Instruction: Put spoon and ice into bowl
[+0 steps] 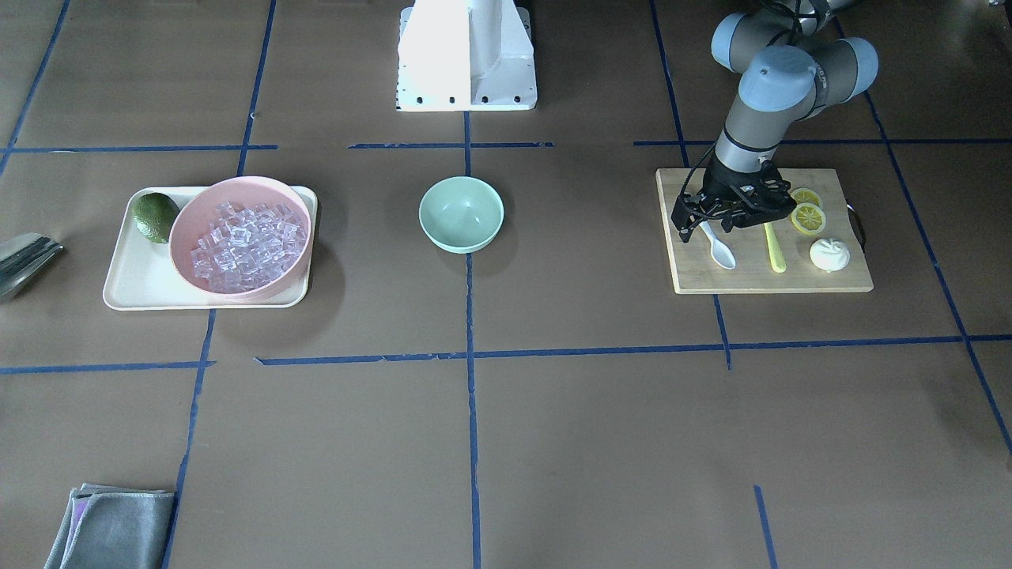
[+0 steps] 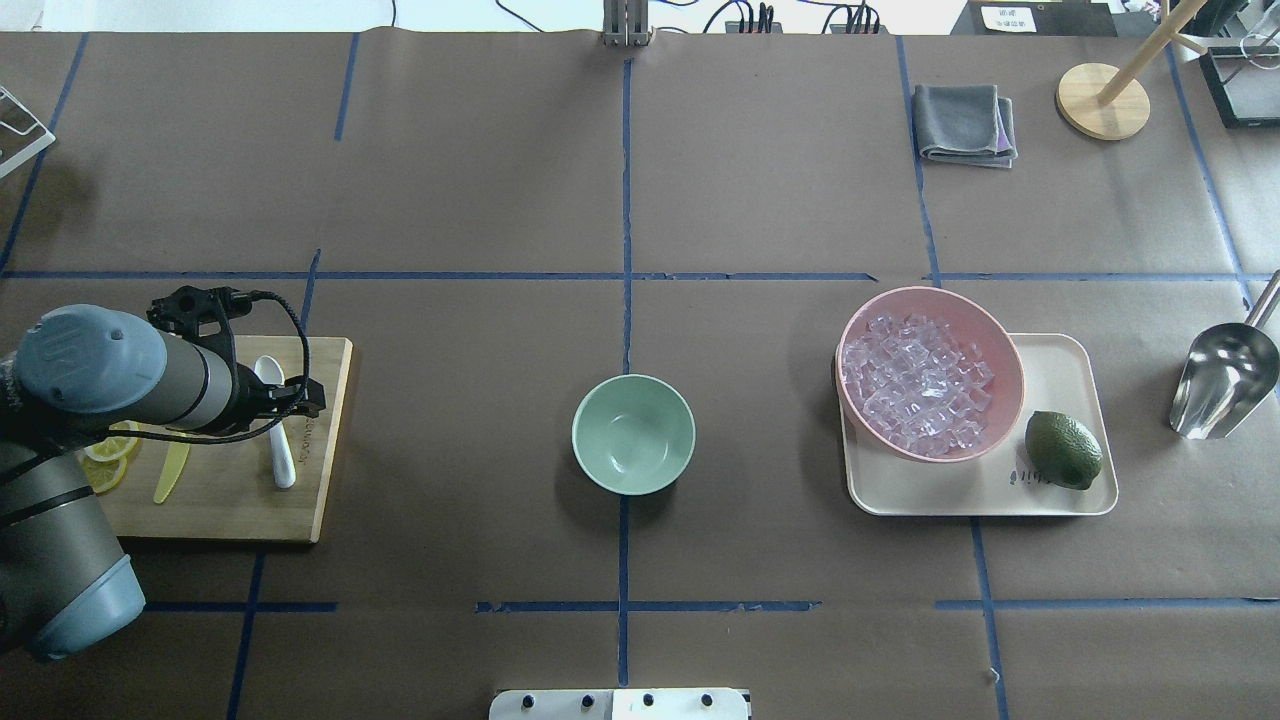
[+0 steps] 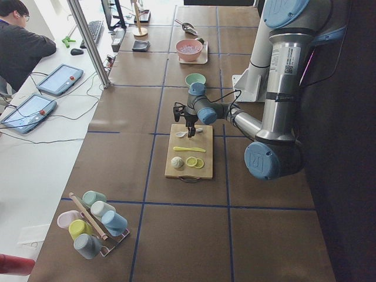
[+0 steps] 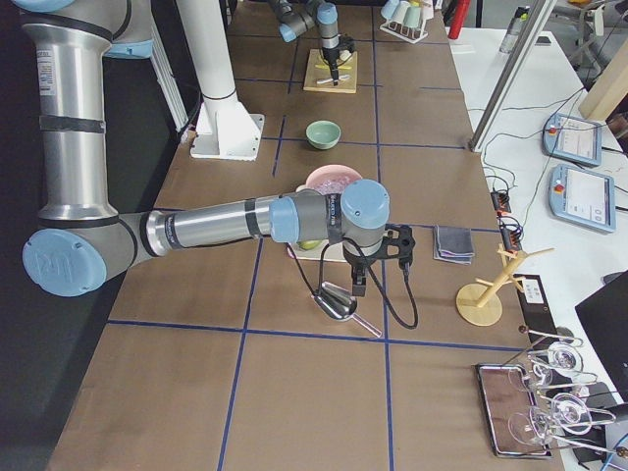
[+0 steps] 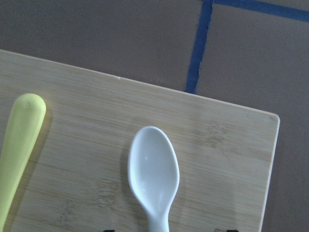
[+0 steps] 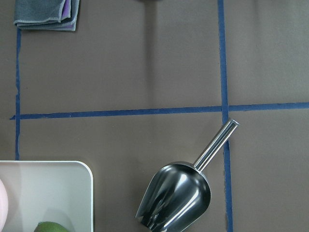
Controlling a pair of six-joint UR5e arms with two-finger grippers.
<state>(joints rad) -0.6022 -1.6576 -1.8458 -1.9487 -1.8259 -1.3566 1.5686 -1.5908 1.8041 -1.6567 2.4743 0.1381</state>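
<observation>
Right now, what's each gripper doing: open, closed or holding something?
Left gripper: open, over the spoon, holding nothing.
Right gripper: open, holding nothing; it hangs above the metal scoop.

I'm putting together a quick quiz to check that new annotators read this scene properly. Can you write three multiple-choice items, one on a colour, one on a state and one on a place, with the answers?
1. The ice sits in a bowl of which colour?
A pink
B blue
C white

2. The mint-green bowl is:
A upside down
B holding ice
C empty

3. The spoon lies:
A in the mint-green bowl
B on the wooden board
C standing in a cup

Answers
1 A: the clear cubes fill the pink bowl.
2 C: it stands upright and its inside is bare.
3 B: it lies flat on the wood, beside the yellow-green knife.
</observation>
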